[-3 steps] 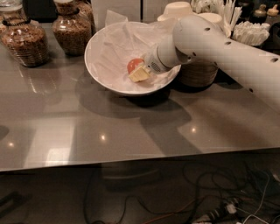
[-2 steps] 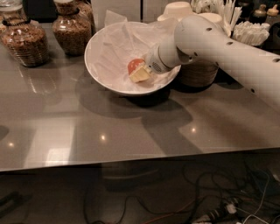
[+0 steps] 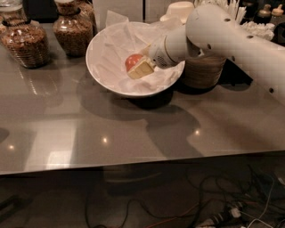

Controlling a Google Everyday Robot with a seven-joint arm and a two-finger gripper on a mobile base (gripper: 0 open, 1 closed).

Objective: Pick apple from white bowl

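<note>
The large white bowl (image 3: 100, 67), lined with crumpled white paper, stands at the back middle of the grey table. The small orange-red apple (image 3: 132, 60) is inside it, right of centre. My gripper (image 3: 137, 61) reaches into the bowl from the right on the white arm (image 3: 222, 35). Its yellowish fingers (image 3: 141, 70) are shut beside the apple. The apple's right side is hidden behind the fingers.
Two glass jars with brown contents (image 3: 24, 42) (image 3: 73, 31) stand at the back left. A wicker holder (image 3: 202, 71) with stacked beige bowls (image 3: 180, 10) is right behind the white bowl, under the arm. Cables lie on the floor below the table's front edge (image 3: 133, 162).
The gripper and the apple beside its fingers have shifted slightly up and to the left inside the bowl. The arm has risen a little.
</note>
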